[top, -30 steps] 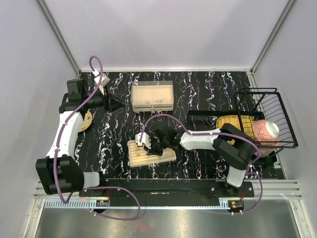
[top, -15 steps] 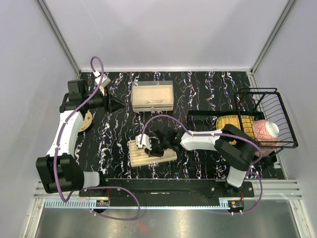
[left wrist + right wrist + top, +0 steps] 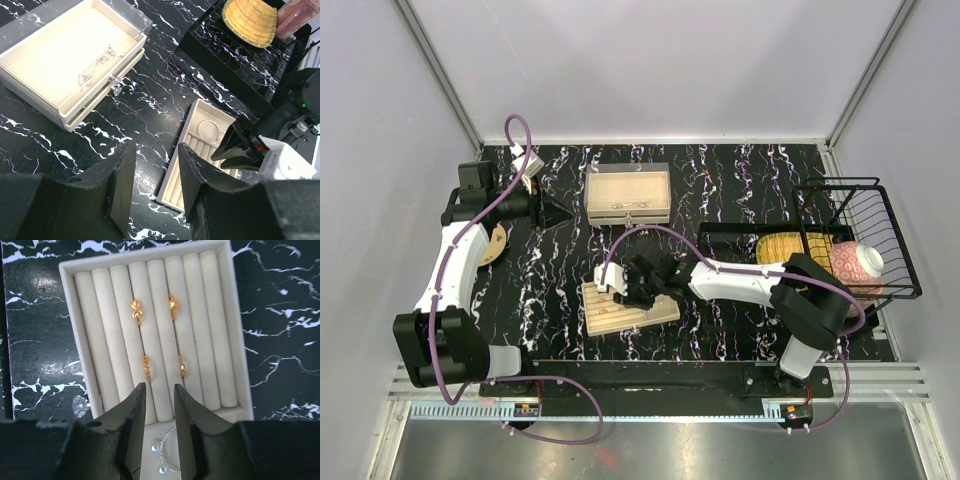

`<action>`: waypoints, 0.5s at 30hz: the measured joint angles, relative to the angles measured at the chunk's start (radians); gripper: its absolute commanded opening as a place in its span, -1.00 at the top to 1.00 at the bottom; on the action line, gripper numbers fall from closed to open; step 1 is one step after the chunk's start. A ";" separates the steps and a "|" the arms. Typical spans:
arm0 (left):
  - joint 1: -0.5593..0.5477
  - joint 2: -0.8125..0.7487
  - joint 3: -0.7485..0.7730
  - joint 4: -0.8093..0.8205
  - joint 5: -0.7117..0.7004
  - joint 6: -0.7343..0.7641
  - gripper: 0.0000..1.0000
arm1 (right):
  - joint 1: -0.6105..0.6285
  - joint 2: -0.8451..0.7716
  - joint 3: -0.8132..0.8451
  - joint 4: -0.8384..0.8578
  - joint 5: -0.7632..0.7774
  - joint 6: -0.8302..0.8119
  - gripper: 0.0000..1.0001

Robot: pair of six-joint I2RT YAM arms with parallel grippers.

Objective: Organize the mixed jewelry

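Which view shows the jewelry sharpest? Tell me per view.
Right wrist: gold rings crisp, evenly lit, right tool edges soft. Left wrist: dark left tool blurred up close, ring tray sharp. Top external: even light, rings too small to resolve.

A ring tray [image 3: 620, 318] lay at the front centre of the table [image 3: 740, 180], four rings [image 3: 136, 308] seated between its rolls. Behind it sat a drawer case [image 3: 628, 195] holding chains [image 3: 97, 62]. At far right, a wire rack [image 3: 840, 183] held a plate [image 3: 788, 246] and cup [image 3: 857, 262]; a disc [image 3: 496, 243] lay at left.
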 measured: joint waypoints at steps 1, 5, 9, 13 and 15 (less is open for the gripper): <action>0.000 0.001 0.000 -0.001 0.000 0.002 0.16 | 0.000 -0.006 0.006 -0.007 0.005 0.000 0.30; 0.000 0.002 0.000 -0.005 0.000 0.013 0.16 | 0.000 -0.065 0.019 -0.064 0.034 -0.014 0.27; 0.000 0.002 0.000 -0.005 0.002 0.018 0.16 | -0.006 -0.159 0.019 -0.161 0.041 -0.033 0.21; 0.000 0.013 0.000 -0.005 0.006 0.018 0.16 | -0.024 -0.253 0.019 -0.270 0.025 -0.061 0.12; 0.000 0.025 0.000 -0.005 0.009 0.017 0.16 | -0.029 -0.286 0.019 -0.311 0.011 -0.075 0.10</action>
